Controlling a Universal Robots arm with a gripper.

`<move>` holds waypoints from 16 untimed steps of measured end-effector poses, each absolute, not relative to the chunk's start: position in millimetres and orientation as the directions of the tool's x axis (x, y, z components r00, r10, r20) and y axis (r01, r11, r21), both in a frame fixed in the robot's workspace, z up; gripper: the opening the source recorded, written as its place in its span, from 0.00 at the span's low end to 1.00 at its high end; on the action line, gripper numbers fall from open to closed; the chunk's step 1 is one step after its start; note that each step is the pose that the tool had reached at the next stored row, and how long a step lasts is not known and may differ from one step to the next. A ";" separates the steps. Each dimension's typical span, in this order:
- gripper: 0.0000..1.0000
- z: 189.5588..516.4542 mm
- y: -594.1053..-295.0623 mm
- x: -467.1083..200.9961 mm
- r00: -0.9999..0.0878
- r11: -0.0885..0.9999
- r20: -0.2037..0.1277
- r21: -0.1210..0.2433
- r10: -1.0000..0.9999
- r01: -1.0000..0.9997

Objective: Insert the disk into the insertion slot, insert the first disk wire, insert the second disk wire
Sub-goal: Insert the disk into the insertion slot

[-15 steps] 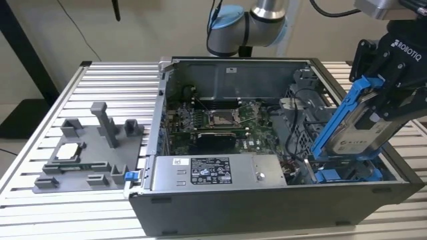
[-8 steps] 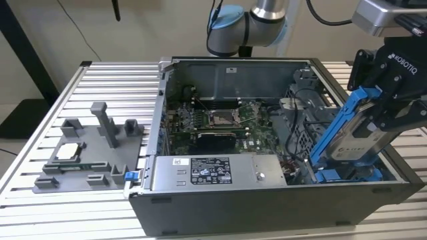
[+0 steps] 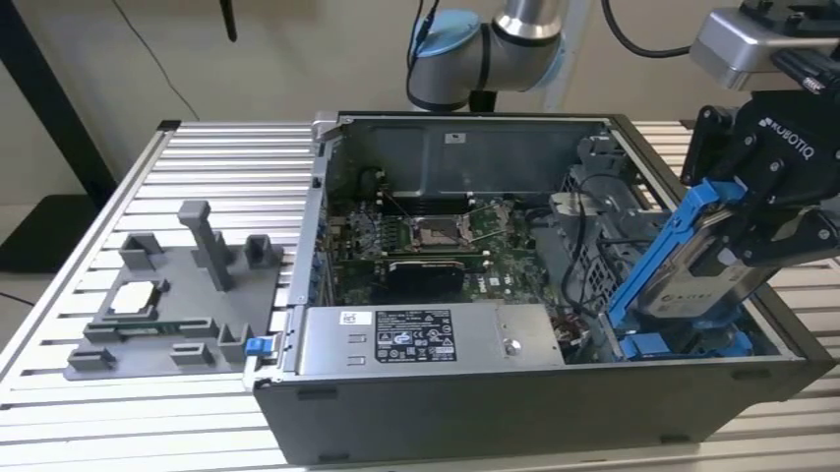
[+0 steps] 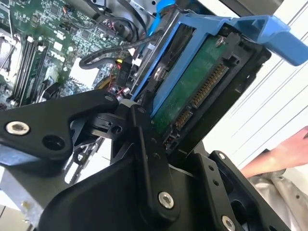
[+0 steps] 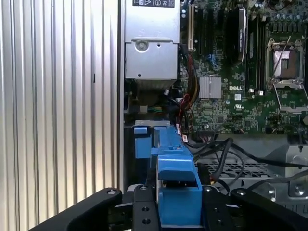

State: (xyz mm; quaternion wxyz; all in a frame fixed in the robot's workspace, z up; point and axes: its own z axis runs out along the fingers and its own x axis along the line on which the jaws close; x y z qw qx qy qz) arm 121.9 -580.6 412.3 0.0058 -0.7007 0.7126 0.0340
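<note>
The pincer [image 3: 746, 241] is closed on the disk [image 3: 676, 280], with its black fingers [image 4: 144, 144] clamping the bright blue carrier from both sides.

In the exterior view the disk stands steeply tilted. Its upper end leans toward the exterior view's right, and its lower end is down among the blue rails of the insertion slot [image 3: 683, 344]. The slot sits in the near corner of the open computer case [image 3: 525, 403], on the exterior view's right. Whether the disk's lower end is seated in the slot cannot be told.

The second wrist view gives the disk's underside, with a green circuit board and a row of connector contacts. It also takes in a person's hand [image 4: 284, 149] beyond the disk, over the ribbed worktop [image 4: 269, 106].

The first wrist view looks along the carrier's edge into the case. Black cables [image 5: 216, 149] run just beside the carrier, and the power supply [image 5: 151, 48] and the motherboard [image 5: 240, 72] with its open processor socket lie farther on.

The exterior view adds the arm [image 3: 506, 44] reaching in from behind the case. It also shows a grey fixture [image 3: 171, 305] on the worktop at the exterior view's left, well apart from the disk.
</note>
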 end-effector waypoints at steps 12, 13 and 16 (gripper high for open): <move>0.00 405.4 -581.7 125.6 -0.018 0.016 -0.058 0.041 -0.998 -0.999; 0.00 404.8 -581.7 125.5 -0.018 0.016 -0.057 0.041 -0.998 -0.999; 0.00 404.7 -581.7 125.4 -0.018 0.016 -0.057 0.041 -0.998 -0.999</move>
